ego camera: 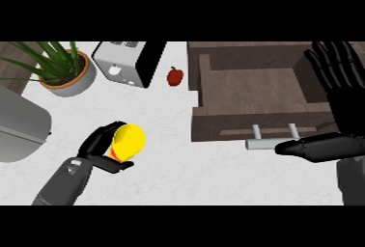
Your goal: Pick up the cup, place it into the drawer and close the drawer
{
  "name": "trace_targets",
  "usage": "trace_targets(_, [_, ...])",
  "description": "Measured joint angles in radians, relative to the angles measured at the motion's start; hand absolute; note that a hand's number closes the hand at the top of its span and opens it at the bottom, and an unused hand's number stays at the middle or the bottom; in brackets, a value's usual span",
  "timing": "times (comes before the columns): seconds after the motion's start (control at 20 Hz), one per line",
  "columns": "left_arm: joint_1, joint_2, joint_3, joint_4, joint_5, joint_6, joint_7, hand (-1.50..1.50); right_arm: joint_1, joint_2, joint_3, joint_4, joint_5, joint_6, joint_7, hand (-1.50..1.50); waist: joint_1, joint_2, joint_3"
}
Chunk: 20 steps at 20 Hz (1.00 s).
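Because the cup [129, 141] sits in the lower left of the frame and the open drawer [257, 91] lies in the upper right, we judge the carry across the surface [171, 164] to be the risky part. The left robot hand [100, 147] curls round the yellow cup, which is tilted; it could slip out on the way, or clip the drawer's front wall if carried too low. The right robot hand [335, 72] stands open at the right edge, fingers straight, above the drawer's side, with its thumb near the handle [274, 137]; it could block the drop.

We count one cup, one drawer, one potted plant [64, 67], one toaster [128, 60], one red pepper [175, 76] and two robot hands.
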Motion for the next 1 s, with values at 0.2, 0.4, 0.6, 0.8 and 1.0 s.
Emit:
trace_targets(0.2, [0.009, -0.006, 0.015, -0.036, 0.001, 0.097, -0.074, 1.50, 0.008, -0.011, -0.012, 0.002, -0.006, 0.008, 0.000, -1.50, 0.001, -0.001, 0.000])
trace_targets(0.4, [0.019, -0.023, 0.083, -0.049, 0.056, 0.176, -0.107, 1.50, 0.022, -0.008, -0.014, -0.006, -0.004, 0.005, -0.003, -1.50, 0.008, -0.003, 0.000])
trace_targets(0.6, [0.043, -0.042, 0.215, -0.063, 0.163, 0.312, -0.119, 1.50, 0.022, -0.008, -0.023, -0.006, -0.002, -0.002, -0.003, -1.50, 0.025, -0.005, 0.001])
trace_targets(0.8, [0.022, -0.071, 0.275, -0.084, 0.223, 0.337, -0.134, 1.50, 0.034, -0.011, -0.023, 0.007, 0.006, 0.008, -0.024, -1.50, 0.024, -0.008, 0.002])
trace_targets(1.0, [-0.012, -0.077, 0.261, -0.159, 0.236, 0.322, -0.089, 1.50, 0.026, -0.017, -0.030, 0.011, 0.005, 0.005, -0.008, -1.50, 0.034, -0.015, 0.004])
